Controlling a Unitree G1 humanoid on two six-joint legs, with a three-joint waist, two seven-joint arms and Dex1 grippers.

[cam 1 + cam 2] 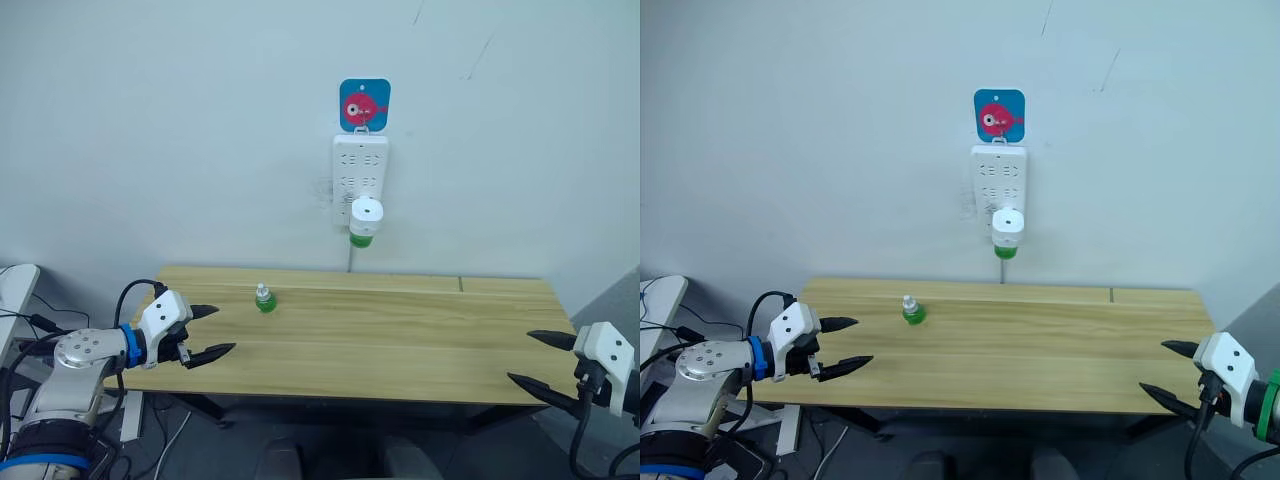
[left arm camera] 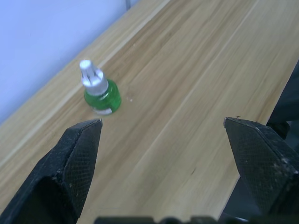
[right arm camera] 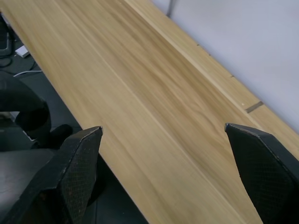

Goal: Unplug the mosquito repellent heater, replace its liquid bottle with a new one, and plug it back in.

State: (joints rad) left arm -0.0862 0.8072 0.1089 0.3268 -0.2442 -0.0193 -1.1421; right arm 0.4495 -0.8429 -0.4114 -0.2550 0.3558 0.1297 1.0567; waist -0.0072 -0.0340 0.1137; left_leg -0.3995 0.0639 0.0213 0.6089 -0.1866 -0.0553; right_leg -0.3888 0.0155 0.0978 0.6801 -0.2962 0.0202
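Observation:
The white mosquito repellent heater (image 1: 366, 213) is plugged into the white power strip (image 1: 359, 170) on the wall, with its green liquid bottle (image 1: 361, 239) hanging under it. The new one, a green bottle with a white cap (image 1: 265, 298), stands upright on the wooden table (image 1: 400, 330) near the back left. It also shows ahead of the open fingers in the left wrist view (image 2: 100, 91). My left gripper (image 1: 209, 333) is open over the table's left end, holding nothing. My right gripper (image 1: 538, 359) is open at the table's right front edge, also holding nothing.
A blue and pink hook sticker (image 1: 364, 105) holds the power strip on the white wall. A cord (image 1: 349, 255) runs down from the strip behind the table. Cables (image 1: 40, 325) lie off the table's left side.

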